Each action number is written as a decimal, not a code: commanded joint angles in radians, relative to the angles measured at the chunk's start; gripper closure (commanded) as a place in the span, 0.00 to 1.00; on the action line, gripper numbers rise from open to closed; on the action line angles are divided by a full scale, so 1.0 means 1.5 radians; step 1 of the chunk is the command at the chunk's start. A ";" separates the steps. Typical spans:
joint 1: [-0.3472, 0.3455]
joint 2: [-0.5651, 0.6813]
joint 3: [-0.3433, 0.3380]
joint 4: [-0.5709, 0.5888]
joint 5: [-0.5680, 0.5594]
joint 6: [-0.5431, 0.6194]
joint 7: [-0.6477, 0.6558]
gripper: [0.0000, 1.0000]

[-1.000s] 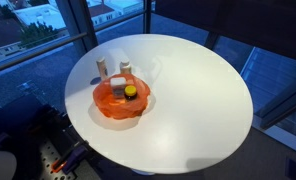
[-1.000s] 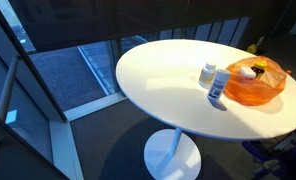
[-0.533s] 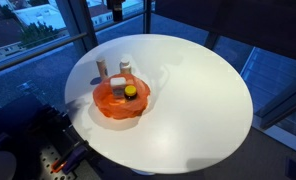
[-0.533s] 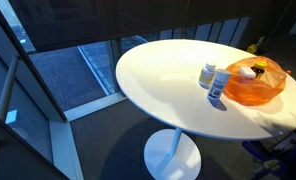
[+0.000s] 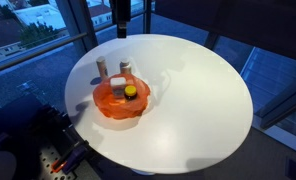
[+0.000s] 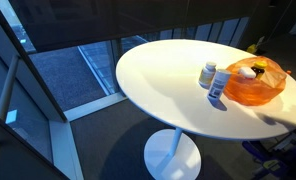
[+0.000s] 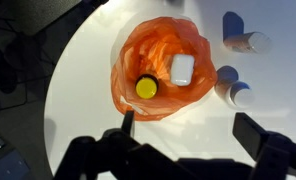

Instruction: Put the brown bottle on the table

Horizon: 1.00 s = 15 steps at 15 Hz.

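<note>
A small brown bottle (image 7: 146, 87) with a yellow cap stands inside an orange bag (image 7: 163, 45) near the desk (image 5: 198, 90) edge. Wide-open, empty jaws hover above. Probably light, rigid, smooth; grip its sides below the cap.

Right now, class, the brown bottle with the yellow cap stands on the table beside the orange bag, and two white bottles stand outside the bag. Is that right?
Not quite. The brown bottle is not beside the orange bag; it is inside it, as the wrist view shows. The two white bottles do stand outside the bag, on the table.
</note>
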 commanded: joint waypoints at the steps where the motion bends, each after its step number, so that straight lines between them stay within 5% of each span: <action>1: 0.003 0.000 -0.002 0.001 0.000 -0.001 0.000 0.00; 6: -0.003 0.014 -0.008 -0.012 0.002 0.030 0.004 0.00; 15: -0.007 0.079 -0.038 -0.097 0.018 0.216 -0.005 0.00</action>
